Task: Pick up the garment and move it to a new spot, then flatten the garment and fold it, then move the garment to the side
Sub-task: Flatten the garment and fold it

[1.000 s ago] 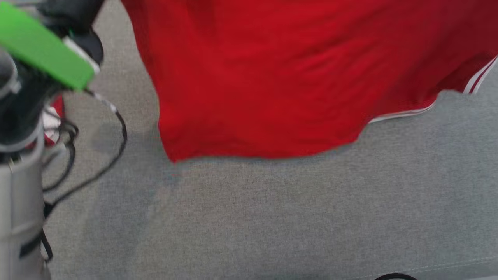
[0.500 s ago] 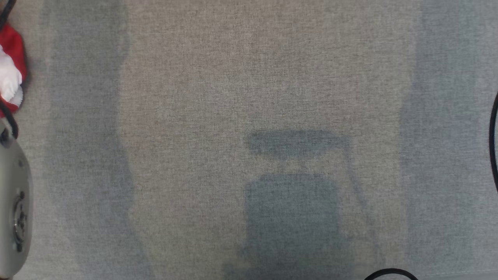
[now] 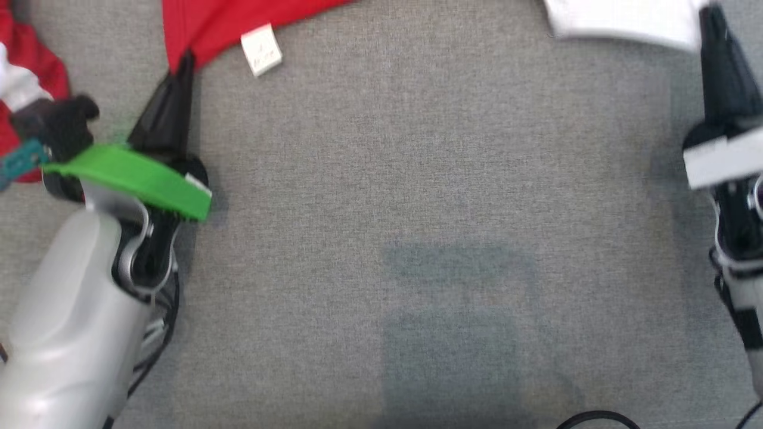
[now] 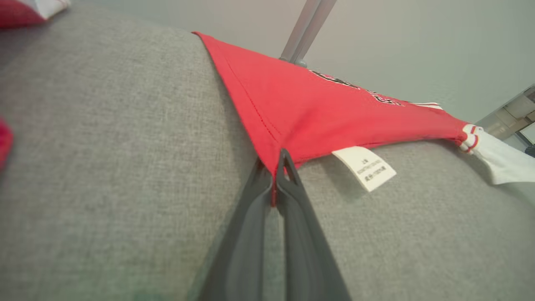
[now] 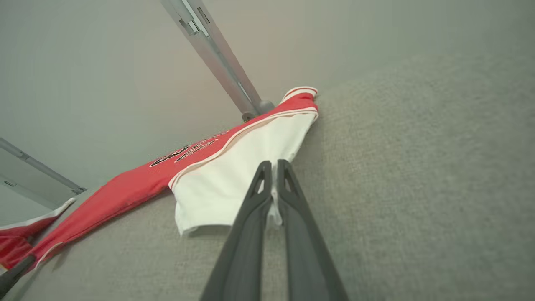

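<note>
**Garment stretched between two closed hands at the far side of the worktop**

The left hand point(image 3: 183, 59) is clamped shut on a red corner of the garment point(image 3: 202, 18), just beside its white label point(image 3: 261, 49). The right hand point(image 3: 709, 15) is pinched shut on the garment's white panel point(image 3: 620, 21). The cloth runs between them along the far part of the grey worktop point(image 3: 417, 179), close to a metal post point(image 5: 217, 54).

Likely faults: each hold takes only a thin margin of fabric, so an uneven pull may draw a corner out of the fingers. The body of the garment appears spread out, but it may still settle creased rather than flat. Cloth lying near the far edge could slide off or catch the post. A second red-and-white cloth point(image 3: 33, 65) lies near the left arm and could be dragged along.

Against the earlier frames, the cloth and arms have moved. A second ago a broad red sheet filled the upper view; half a second ago almost bare grey surface showed. Now only a strip shows along the top edge, with both hands in view.
</note>
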### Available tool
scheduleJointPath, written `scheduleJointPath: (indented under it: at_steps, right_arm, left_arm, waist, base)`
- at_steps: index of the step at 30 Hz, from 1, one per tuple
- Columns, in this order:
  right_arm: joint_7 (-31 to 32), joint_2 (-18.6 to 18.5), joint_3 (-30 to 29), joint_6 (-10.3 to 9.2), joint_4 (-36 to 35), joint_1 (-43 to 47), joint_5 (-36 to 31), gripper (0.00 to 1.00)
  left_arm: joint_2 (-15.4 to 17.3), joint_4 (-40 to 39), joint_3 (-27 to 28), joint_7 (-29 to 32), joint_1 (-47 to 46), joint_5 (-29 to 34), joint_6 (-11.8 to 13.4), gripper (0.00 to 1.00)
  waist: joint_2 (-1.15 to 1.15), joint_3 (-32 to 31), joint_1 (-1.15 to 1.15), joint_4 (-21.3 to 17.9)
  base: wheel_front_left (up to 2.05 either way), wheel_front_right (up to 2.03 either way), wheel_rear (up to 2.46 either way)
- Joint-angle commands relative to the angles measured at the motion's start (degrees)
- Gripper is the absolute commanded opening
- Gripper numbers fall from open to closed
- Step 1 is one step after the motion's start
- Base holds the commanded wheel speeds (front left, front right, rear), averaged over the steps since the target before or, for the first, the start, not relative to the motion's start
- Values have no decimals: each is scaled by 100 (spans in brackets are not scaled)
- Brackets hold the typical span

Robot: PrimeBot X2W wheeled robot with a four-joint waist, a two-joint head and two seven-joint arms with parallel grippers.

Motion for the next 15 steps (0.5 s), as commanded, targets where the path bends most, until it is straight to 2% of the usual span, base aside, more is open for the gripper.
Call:
scheduleJointPath:
  at_steps: [1, 5, 8, 12, 15]
  right_arm:
    - [-108, 1, -102, 1, -141, 336, 124, 0]
    - [-249, 68, -359, -2, -548, 1793, 418, 0]
    - [-248, 207, -458, -3, -727, 2594, 519, 0]
    - [-81, 352, -435, -3, -940, 3551, 807, 0]
    - [52, 274, -518, -3, -1143, 4416, 998, 0]
  left_arm:
    - [65, -30, -38, -74, 395, -141, -9, 0]
    - [146, -497, -141, -254, 1681, -644, -11, 0]
    - [221, -798, -230, -293, 2424, -729, 26, 0]
    - [298, -1261, -384, -273, 3515, -760, 374, 0]
    - [327, -1856, -522, -216, 4419, -853, 743, 0]
  waist:
    - [69, -754, 0, -228]
    - [69, -1120, 0, -261]
    - [69, -1446, 0, -266]
    - [69, -1890, 0, -360]
    - [69, -2152, 0, -396]
  base:
    - [0, 0, 0]
    - [0, 0, 0]
    - [0, 0, 0]
    - [0, 0, 0]
    - [0, 0, 0]
